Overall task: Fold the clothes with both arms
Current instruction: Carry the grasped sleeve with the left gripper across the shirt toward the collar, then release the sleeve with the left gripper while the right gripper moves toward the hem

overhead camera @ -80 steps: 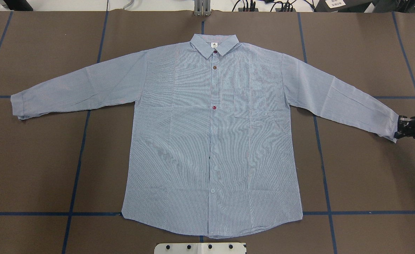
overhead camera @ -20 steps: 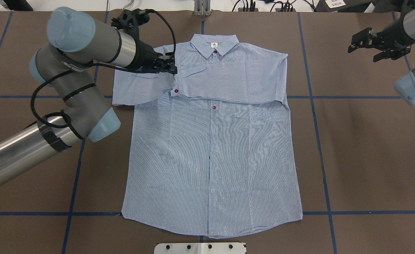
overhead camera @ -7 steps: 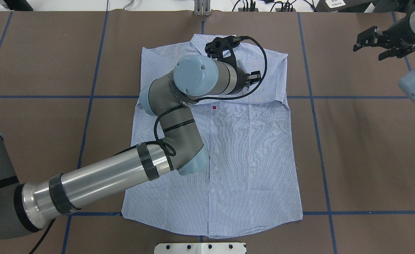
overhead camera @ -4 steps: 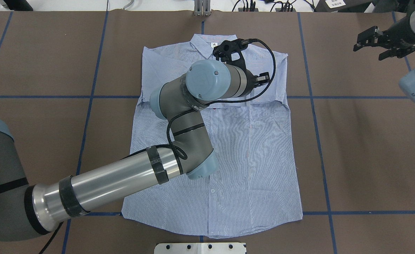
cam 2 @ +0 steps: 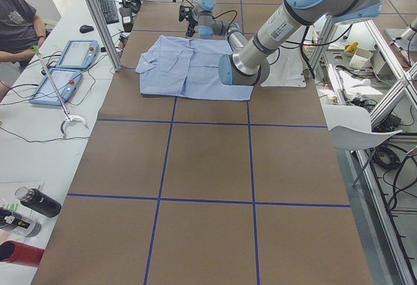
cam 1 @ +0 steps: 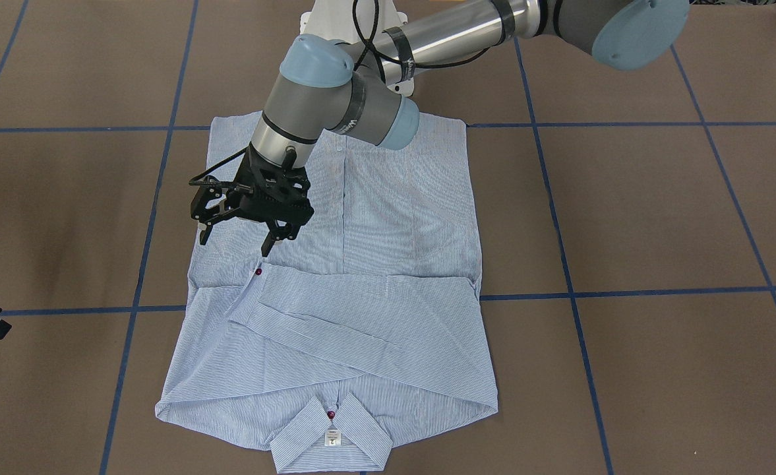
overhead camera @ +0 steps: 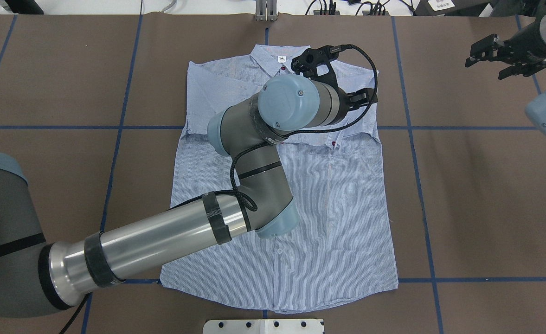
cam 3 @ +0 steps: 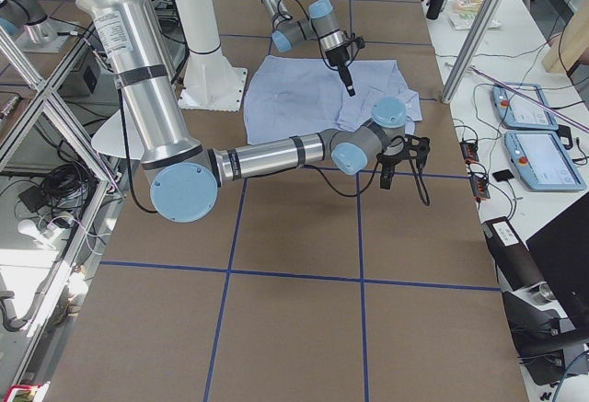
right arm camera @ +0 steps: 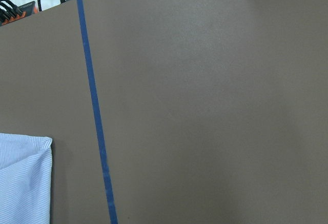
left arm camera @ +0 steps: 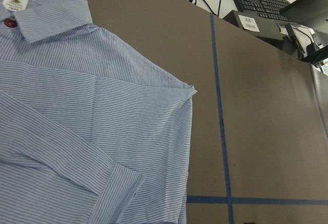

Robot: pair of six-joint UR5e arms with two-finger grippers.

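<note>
The striped shirt [overhead camera: 347, 195] lies flat, front up, on the brown table; it also shows in the front-facing view [cam 1: 394, 218]. Both sleeves are folded across its chest below the collar [cam 1: 330, 429]. The cuff [cam 1: 258, 271] of the top sleeve, with a dark red button, rests on the shirt. My left gripper [cam 1: 235, 244] is raised well above the shirt, open and empty. In the overhead view the left gripper [overhead camera: 364, 97] is largely hidden by its wrist. My right gripper [overhead camera: 484, 60] is open and empty, raised off the shirt at the far right.
The white pedestal base [overhead camera: 263, 326] sits at the near table edge. Blue tape lines [overhead camera: 421, 185] grid the brown table [overhead camera: 486, 208]. Cables and plugs [overhead camera: 337, 7] lie along the far edge. An operator's bench with tablets [cam 2: 58, 83] shows in the left side view.
My left arm has swept further right across the chest. The sleeve it held earlier now lies folded over the other sleeve, and the jaws stand open. The right gripper has opened and moved up and away.
</note>
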